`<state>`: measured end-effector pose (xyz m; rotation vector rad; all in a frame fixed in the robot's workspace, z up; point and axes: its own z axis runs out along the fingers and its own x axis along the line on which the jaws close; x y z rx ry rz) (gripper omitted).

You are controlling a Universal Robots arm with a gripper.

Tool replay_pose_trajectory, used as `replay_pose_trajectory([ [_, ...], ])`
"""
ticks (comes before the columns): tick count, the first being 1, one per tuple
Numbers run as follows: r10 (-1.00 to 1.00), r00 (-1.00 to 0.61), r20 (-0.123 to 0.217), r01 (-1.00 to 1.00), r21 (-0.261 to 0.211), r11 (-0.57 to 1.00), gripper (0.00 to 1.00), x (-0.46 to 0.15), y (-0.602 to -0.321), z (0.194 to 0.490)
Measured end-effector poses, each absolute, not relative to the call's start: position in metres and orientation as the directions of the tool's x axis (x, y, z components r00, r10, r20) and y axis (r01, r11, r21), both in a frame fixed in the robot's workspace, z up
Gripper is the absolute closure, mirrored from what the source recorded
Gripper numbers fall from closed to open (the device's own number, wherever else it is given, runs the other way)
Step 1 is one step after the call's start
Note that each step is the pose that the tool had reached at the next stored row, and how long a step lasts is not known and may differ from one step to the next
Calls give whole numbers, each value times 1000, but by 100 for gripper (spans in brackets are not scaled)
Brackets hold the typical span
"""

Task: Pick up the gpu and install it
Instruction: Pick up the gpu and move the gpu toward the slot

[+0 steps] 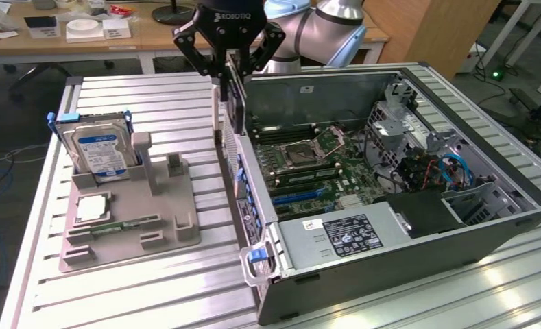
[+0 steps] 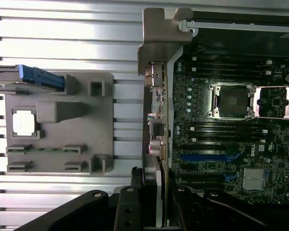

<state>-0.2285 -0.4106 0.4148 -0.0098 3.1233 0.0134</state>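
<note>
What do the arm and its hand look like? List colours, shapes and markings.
The arm is silver-grey with thick rounded joints. The hand is black, with a blocky body marked ROBOTIQ in white letters and two fingers built of hinged links.

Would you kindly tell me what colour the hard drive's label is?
Blue and white; the label shows best in the exterior view.
</note>
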Motion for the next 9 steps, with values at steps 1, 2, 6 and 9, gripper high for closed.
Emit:
replay_pose_trajectory([
  [1,-6,-1000,-18,-6,9,1000,72,-227,-411,415],
  [2,-6,-1000,-18,-6,9,1000,72,-225,-411,415],
  [6,-6,-1000,-18,-6,9,1000,72,-218,-411,415],
  [9,-6,-1000,-18,-6,9,1000,72,-213,-411,415],
])
